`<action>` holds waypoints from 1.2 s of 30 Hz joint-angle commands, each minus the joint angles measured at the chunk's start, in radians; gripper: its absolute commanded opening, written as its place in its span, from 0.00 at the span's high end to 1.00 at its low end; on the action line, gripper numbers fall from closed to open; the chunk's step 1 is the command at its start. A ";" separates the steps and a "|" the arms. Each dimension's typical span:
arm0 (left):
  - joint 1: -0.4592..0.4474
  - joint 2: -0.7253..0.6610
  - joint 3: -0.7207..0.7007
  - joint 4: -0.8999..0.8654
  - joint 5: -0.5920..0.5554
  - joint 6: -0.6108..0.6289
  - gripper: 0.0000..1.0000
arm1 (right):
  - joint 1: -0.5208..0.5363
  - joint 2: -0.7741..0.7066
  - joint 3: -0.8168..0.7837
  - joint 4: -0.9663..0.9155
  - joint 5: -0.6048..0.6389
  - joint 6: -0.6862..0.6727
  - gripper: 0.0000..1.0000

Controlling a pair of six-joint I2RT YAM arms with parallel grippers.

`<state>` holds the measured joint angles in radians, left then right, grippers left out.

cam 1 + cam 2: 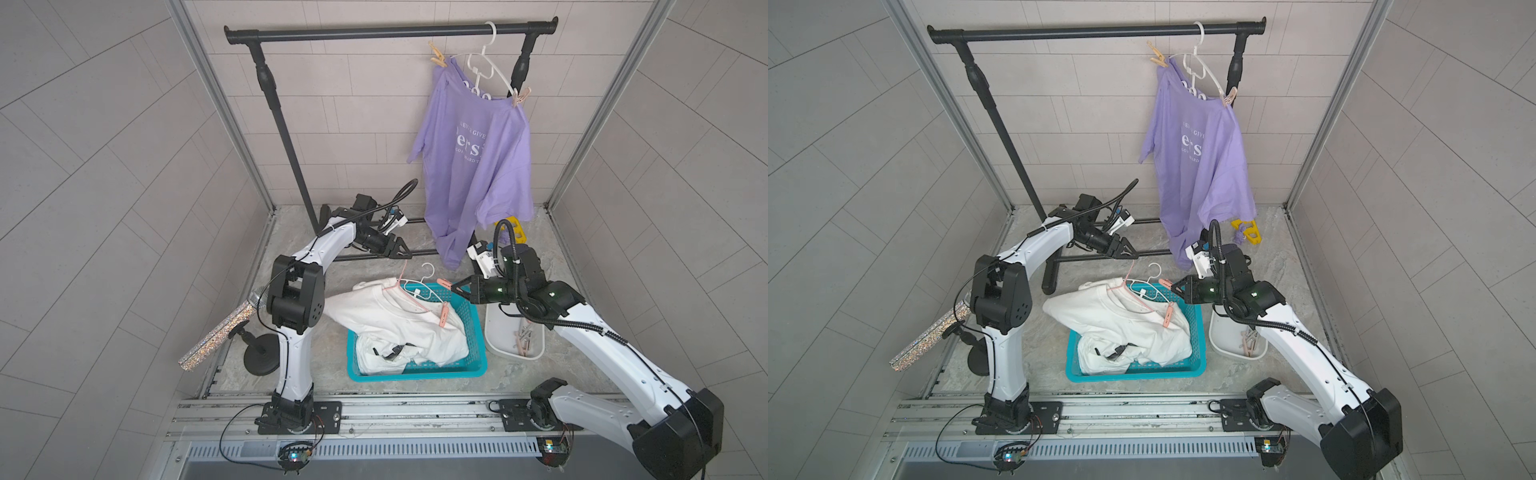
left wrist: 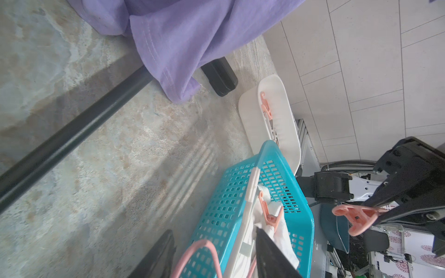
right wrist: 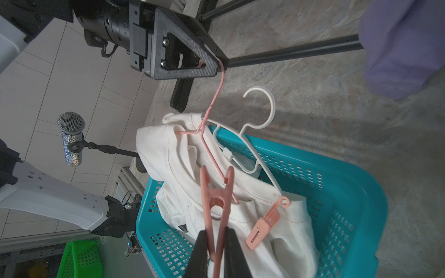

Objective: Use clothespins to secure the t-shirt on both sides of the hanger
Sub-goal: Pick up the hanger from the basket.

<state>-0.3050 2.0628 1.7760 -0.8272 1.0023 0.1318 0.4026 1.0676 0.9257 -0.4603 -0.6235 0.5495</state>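
R gripper [image 3: 216, 237] is clenched on a salmon clothespin [image 3: 216, 199], squeezing the handle end so the pin's mouth gapes, pointing away from the wrist. It's a small plastic spring pin w/ a notch inside each prong. Both top views put it in the air just over the far rim of the teal basket [image 1: 415, 372].

A 2nd salmon pin [image 3: 263, 223] lies on the white t-shirt [image 1: 399, 320] heaped in the basket, by one end of the white hanger [image 3: 262, 120]. More pins [image 1: 521, 338], peach and pinkish, sit in the white bin [image 1: 498, 332] beside the basket. Two peach pins [image 1: 438, 56] [image 1: 520, 96] clip the purple t-shirt [image 1: 473, 158] at both shoulders of its hanger on the black rail [image 1: 374, 31].

L gripper [image 1: 406, 252] has its fingers apart w/ the hook of the pink wire hanger [image 3: 212, 154] between them. Can't tell if the hook bears on a finger. That hanger's arms run down into the white shirt's neck.

The floor [image 2: 108, 156] is marbled grey-tan stone look, matte. The walls [image 1: 353, 104] are pale grey tile, w/ aluminium posts at the back corners.
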 commanded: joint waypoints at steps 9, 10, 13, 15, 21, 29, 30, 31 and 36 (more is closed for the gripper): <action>0.001 0.033 -0.025 -0.025 0.070 0.027 0.48 | -0.005 -0.006 0.006 0.025 -0.007 -0.005 1.00; 0.001 0.035 -0.026 -0.026 0.078 0.026 0.49 | -0.005 -0.008 0.006 0.025 -0.007 -0.004 1.00; -0.006 0.036 -0.028 -0.025 0.086 0.025 0.51 | -0.005 -0.011 0.004 0.025 -0.006 -0.003 1.00; -0.011 0.039 -0.031 -0.025 0.094 0.028 0.55 | -0.005 -0.013 0.002 0.025 -0.007 -0.002 1.00; -0.013 0.032 -0.032 -0.023 0.106 0.026 0.66 | -0.005 -0.027 -0.004 0.023 -0.004 0.004 1.00; -0.023 -0.015 -0.054 0.024 0.130 0.002 0.77 | -0.007 -0.036 0.004 0.013 0.001 0.003 1.00; -0.023 -0.023 -0.059 0.034 0.131 -0.009 0.78 | -0.007 -0.037 0.005 0.011 0.001 0.003 1.00; -0.023 -0.030 -0.062 0.040 0.134 -0.016 0.79 | -0.007 -0.037 0.007 0.010 0.001 0.003 1.00; -0.026 -0.076 -0.089 0.068 0.131 -0.044 0.84 | -0.008 -0.042 0.010 0.003 0.002 0.001 1.00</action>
<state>-0.3237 2.0583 1.7035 -0.7887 1.1118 0.0967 0.3981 1.0500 0.9253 -0.4541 -0.6231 0.5537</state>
